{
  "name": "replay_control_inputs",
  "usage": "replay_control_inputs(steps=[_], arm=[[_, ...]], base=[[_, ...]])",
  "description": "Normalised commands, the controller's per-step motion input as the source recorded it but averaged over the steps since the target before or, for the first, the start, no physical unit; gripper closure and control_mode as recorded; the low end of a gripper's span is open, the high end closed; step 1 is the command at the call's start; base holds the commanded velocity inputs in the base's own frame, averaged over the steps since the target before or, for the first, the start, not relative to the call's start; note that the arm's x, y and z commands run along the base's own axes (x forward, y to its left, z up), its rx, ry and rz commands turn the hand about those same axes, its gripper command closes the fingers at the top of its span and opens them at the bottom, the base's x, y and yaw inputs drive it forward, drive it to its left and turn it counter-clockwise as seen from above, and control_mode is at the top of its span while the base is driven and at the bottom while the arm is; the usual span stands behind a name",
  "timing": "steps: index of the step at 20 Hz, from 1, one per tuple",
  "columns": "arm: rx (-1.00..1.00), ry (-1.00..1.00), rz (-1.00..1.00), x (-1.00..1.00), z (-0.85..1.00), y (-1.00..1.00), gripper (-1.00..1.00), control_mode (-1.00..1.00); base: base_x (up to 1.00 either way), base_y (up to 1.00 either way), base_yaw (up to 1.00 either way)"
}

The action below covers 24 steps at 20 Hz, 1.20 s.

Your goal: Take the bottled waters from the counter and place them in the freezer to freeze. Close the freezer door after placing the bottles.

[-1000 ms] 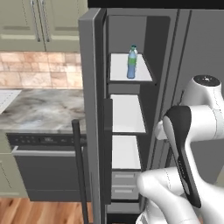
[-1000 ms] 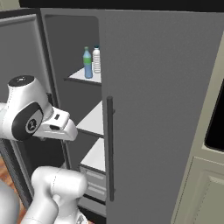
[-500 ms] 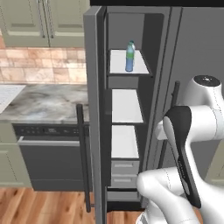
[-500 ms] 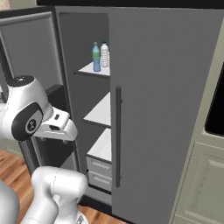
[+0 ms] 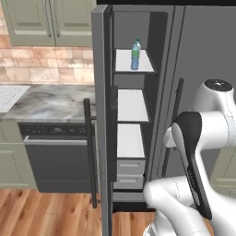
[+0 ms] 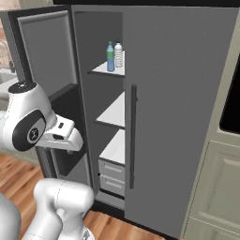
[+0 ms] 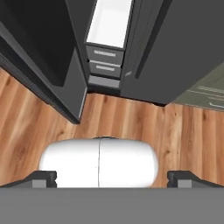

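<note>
My gripper [image 7: 112, 177] is spread wide and carries nothing; its two dark fingertips [image 7: 41, 177] sit at the far corners of the hand view, looking down at the wood floor [image 7: 131, 127] in front of the refrigerator. I judge the arm is tucked back against my body, well clear of the freezer [image 5: 131, 115], so that the base can reposition without the hand catching the door.

Moving outward: the freezer door [image 5: 102, 115] stands swung out to the left, edge-on in the left base view, with its long vertical handle [image 5: 90, 152] facing the counter side. From the right base view the door's inner face [image 6: 44, 56] is visible, so it is fully open.

Both bottled waters are on the top white shelf [image 6: 110, 70] of the freezer. The blue bottle [image 6: 110, 56] is translucent with a green cap; the clear bottle [image 6: 118, 55] is ribbed, and its cap is too small to call. They stand upright, just beside each other, near the middle of the shelf's front edge. In the left base view the blue one hides its neighbour.

The shelves below are bare, with two drawers [image 7: 105, 61] at the bottom. What I can see of the counter [image 5: 46, 103], above the black dishwasher [image 5: 60, 156], holds no bottle.

Judgement: placement is done; the remaining step is shutting the freezer door. That calls for getting my hand behind the door's outer face or handle and pushing it round. Risk: the door is close to my left side, so the swing path may be tight.
</note>
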Motion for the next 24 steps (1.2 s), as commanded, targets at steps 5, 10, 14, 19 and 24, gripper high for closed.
replay_control_inputs(steps=[5,10,14,19,24], arm=[[0.00,0.00,0.00,0.00,0.00,0.00,-1.00,1.00],[0.00,0.00,0.00,0.00,0.00,0.00,-1.00,1.00],[0.00,0.00,0.00,0.00,0.00,0.00,-1.00,1.00],[0.00,0.00,0.00,0.00,0.00,0.00,-1.00,1.00],[0.00,0.00,0.00,0.00,0.00,0.00,-1.00,1.00]], base=[[-0.41,0.11,-0.03],[-0.35,0.18,-0.05],[-0.28,0.28,-0.08],[-0.17,0.37,-0.11],[-0.11,0.41,-0.12]])
